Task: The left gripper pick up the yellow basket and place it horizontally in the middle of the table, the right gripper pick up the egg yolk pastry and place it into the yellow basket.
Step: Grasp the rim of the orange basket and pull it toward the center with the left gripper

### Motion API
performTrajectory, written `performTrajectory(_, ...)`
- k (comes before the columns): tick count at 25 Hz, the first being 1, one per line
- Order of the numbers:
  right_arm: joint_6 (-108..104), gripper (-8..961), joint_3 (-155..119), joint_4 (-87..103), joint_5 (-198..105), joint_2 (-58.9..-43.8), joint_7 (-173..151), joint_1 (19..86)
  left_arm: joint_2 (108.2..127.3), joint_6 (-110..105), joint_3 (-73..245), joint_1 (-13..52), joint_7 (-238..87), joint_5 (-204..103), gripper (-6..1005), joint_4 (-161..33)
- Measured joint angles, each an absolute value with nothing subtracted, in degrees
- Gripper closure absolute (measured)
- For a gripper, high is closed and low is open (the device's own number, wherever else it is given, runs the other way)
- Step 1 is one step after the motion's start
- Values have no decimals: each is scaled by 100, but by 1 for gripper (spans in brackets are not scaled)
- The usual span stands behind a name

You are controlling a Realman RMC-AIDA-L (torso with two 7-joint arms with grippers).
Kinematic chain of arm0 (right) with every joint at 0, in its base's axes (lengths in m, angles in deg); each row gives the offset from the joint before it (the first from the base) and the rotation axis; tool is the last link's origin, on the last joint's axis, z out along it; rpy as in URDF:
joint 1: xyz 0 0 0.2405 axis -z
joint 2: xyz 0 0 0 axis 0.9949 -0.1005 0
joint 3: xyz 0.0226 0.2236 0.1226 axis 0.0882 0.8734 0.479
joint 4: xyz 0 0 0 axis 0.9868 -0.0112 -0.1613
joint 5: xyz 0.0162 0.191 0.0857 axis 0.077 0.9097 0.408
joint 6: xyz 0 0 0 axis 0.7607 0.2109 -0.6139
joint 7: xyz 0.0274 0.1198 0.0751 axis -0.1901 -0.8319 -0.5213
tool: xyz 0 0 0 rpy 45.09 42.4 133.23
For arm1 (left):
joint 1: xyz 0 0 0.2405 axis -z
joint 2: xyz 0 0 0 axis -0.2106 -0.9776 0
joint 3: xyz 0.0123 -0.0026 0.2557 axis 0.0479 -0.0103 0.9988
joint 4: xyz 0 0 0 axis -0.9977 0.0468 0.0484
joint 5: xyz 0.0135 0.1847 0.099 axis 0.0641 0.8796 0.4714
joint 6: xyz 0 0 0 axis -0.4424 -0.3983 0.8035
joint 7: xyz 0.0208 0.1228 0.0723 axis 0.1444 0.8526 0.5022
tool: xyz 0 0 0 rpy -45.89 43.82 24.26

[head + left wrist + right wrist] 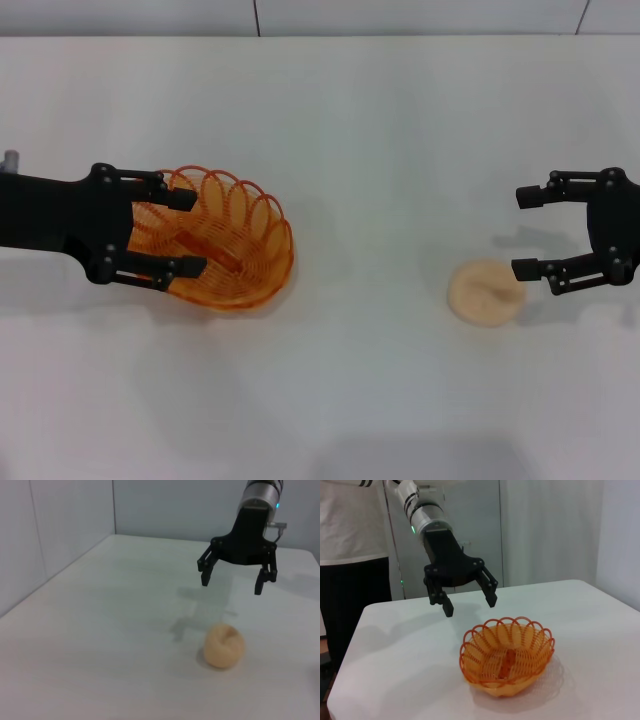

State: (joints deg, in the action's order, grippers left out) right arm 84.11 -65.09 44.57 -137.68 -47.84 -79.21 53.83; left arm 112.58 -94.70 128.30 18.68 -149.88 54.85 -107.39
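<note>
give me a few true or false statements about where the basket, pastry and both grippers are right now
1. The left gripper hangs open above the yellow basket. True.
2. The egg yolk pastry lies inside the basket. False: it lies on the table, far from the basket.
3. The right gripper is shut on the pastry. False: it is open, clear of the pastry.
4. The basket stands upright with its opening up. True.

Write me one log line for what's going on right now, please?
left gripper: open, above yellow basket | right gripper: open, beside egg yolk pastry | pastry on table, not in basket
</note>
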Motion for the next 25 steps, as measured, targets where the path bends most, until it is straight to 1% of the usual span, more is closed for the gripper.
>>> performTrajectory(21,8370,83,-6497,4470,-13772,-4829,-7920,5372,11293,-9342,12804,1908,-15067,5624,214,-10748)
performTrajectory(25,8314,83,-6495,4495,-13744,-4829,-7918,5406,11294,-9282,12682,1884,-15967,5634,214,-11012)
